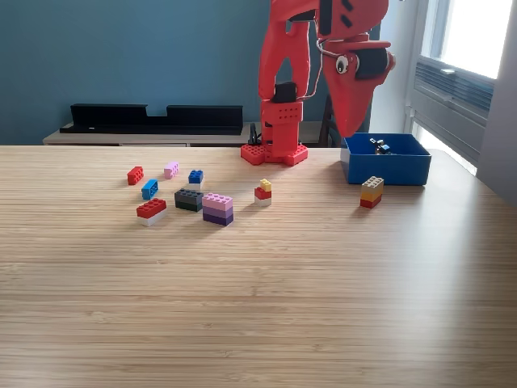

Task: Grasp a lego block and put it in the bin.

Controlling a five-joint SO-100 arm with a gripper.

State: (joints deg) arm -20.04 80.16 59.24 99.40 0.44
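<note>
While the red arm (284, 81) stood folded at the table's (258, 307) far edge, its end effector (352, 121) hung pointing down just above the blue bin's (386, 166) near-left corner; whether its jaws were parted I cannot tell, and nothing showed in them; a small dark piece (380, 145) lay inside the bin; a tan-topped block stack (371, 191) stood just before it; other lego blocks (187, 198) lay scattered toward the exterior view's left.

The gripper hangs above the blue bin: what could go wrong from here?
1. The gripper hangs over the bin's near-left corner; whether it holds anything cannot be told, but a release here might land outside.
2. The tan-topped block stack stands just in front of the bin; a low sweep could topple it.
</note>
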